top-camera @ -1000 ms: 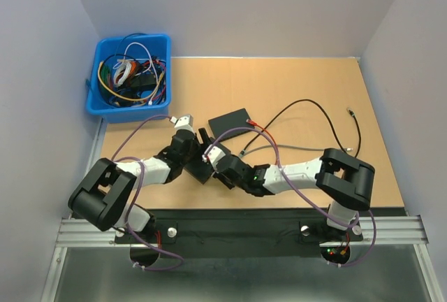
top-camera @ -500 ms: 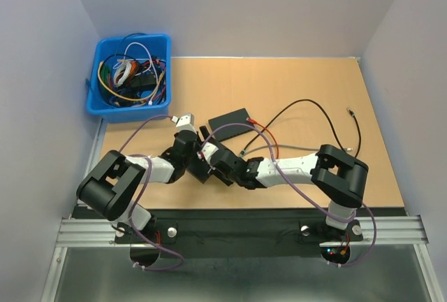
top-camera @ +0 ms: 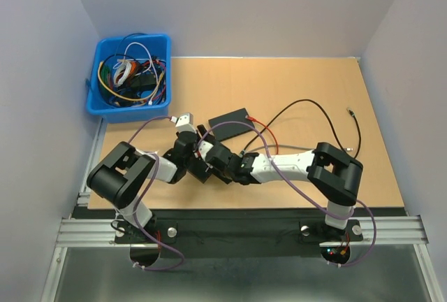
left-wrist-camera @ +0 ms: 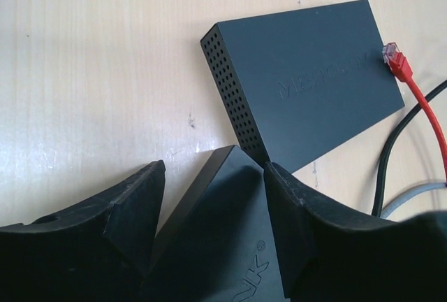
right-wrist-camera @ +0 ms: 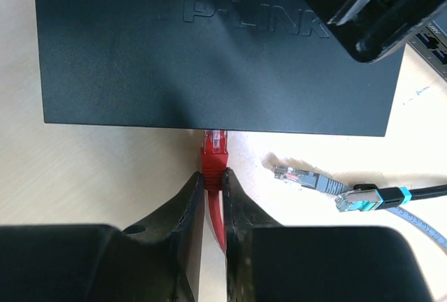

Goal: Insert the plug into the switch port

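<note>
two switches [top-camera: 230,121], cables [top-camera: 305,101] on wooden table [top-camera: 314,78]

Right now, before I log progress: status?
Right gripper shut on red plug. Left gripper straddles TP-Link switch. Plug tip at switch edge. Loose grey plug beside.

Matt black plastic switch [right-wrist-camera: 209,57], glossy red plastic plug [right-wrist-camera: 215,152], smooth pale wood table [left-wrist-camera: 98,57]

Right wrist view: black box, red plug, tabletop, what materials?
Black flat switch box: likely moulded plastic, matte; embossed logo. Red cable plug: likely plastic, translucent tip, red boot. Pale tabletop: wood or wood-look laminate, smooth; faint grain.
</note>
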